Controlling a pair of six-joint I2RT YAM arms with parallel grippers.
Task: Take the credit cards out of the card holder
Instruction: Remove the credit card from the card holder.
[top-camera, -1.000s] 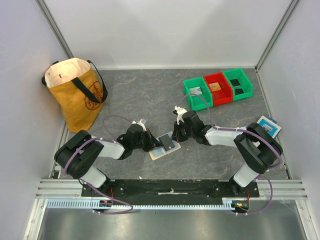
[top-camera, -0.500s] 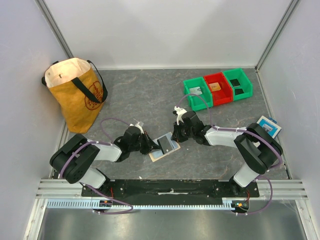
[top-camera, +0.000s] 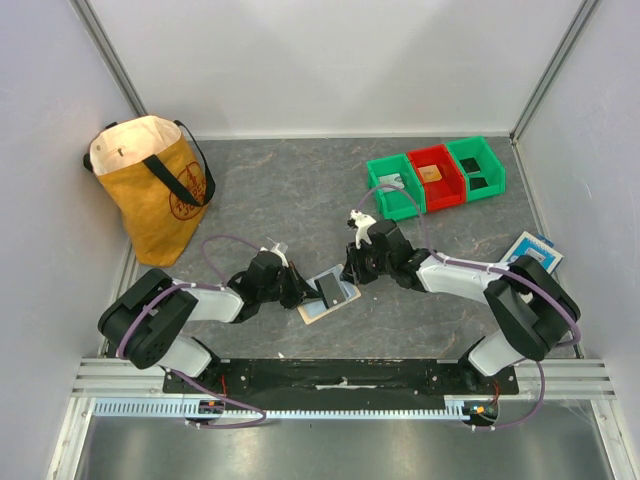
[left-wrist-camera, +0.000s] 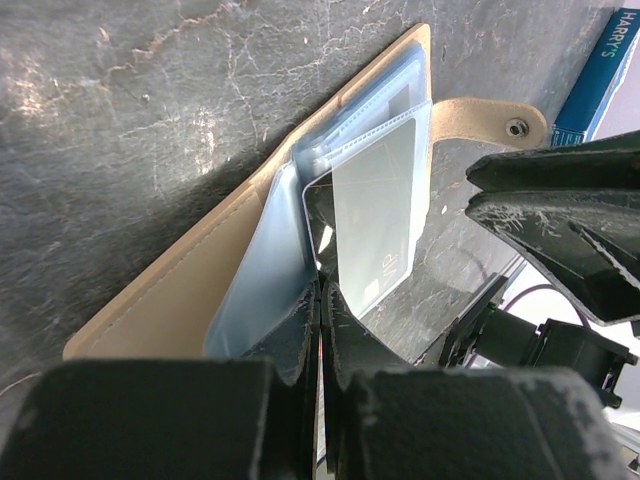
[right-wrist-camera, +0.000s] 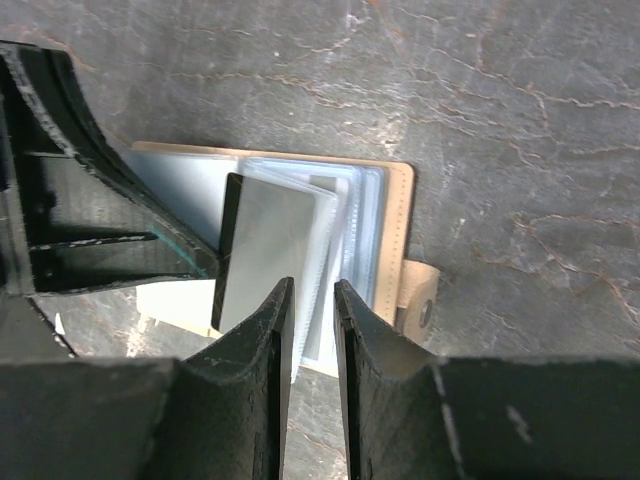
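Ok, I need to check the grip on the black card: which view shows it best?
Left wrist: the black card sits mid-frame, its near corner pinched in the left hand. Right wrist shows its glare-washed face over the card holder; top external, only a small dark patch.

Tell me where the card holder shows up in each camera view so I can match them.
Top external: card holder centre-front, between the arms.
Left wrist: card holder diagonal across the middle.
Right wrist: card holder centre, tan edge right.
Shared landmark: glossy black card over its sleeves.
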